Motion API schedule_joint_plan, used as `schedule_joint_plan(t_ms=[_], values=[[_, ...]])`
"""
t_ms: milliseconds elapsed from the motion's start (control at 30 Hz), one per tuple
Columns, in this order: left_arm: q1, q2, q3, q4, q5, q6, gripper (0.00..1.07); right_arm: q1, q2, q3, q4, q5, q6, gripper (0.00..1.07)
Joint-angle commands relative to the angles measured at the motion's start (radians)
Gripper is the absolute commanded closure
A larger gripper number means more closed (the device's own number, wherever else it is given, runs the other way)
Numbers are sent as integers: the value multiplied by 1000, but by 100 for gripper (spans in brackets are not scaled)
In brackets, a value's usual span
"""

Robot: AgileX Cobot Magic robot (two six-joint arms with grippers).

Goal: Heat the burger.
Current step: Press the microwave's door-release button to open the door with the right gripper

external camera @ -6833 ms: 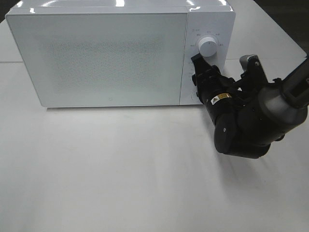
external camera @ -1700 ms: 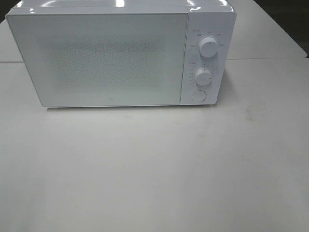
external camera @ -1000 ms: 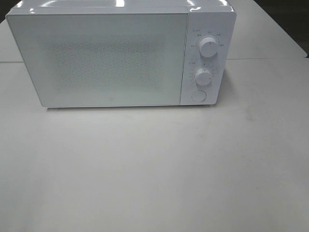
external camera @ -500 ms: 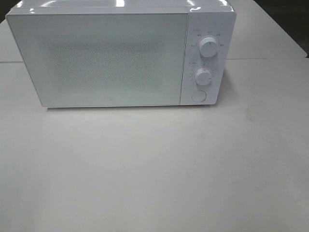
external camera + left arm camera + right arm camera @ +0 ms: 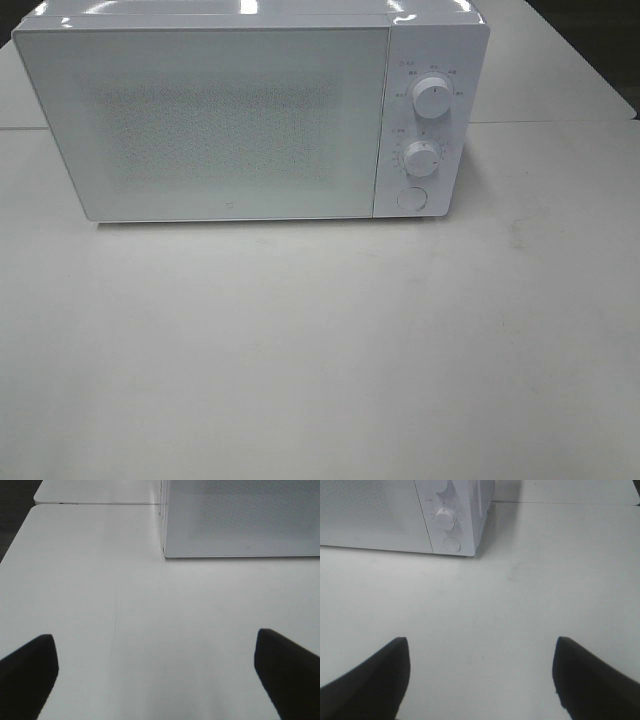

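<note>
The burger is out of view in every frame. A white microwave (image 5: 230, 115) stands at the back of the white table with its door shut; its frosted door hides the inside. Two knobs (image 5: 432, 98) and a round button (image 5: 411, 198) sit on its right panel. Neither arm shows in the exterior high view. My left gripper (image 5: 157, 672) is open over bare table near the microwave's lower left corner (image 5: 167, 555). My right gripper (image 5: 480, 677) is open over bare table, some way short of the control panel (image 5: 447, 522). Nothing is between either pair of fingers.
The white table (image 5: 320, 350) stretches out in front of the microwave. A seam (image 5: 540, 122) between table sections runs behind it on the right. A dark floor edge (image 5: 600, 40) shows at the far right corner.
Several seconds ago the right arm was at the lower knob of the microwave's panel; it has since left the exterior high view. Over the last second nothing has visibly changed.
</note>
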Motion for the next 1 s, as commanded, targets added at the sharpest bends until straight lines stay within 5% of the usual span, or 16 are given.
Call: schedule_joint_plan(t_ms=[33, 1000], values=[[0, -23, 3, -7, -9, -5, 7, -4, 33, -1, -1, -77, 3, 32], [0, -23, 3, -7, -9, -5, 7, -4, 721, 41, -4, -845, 3, 32]])
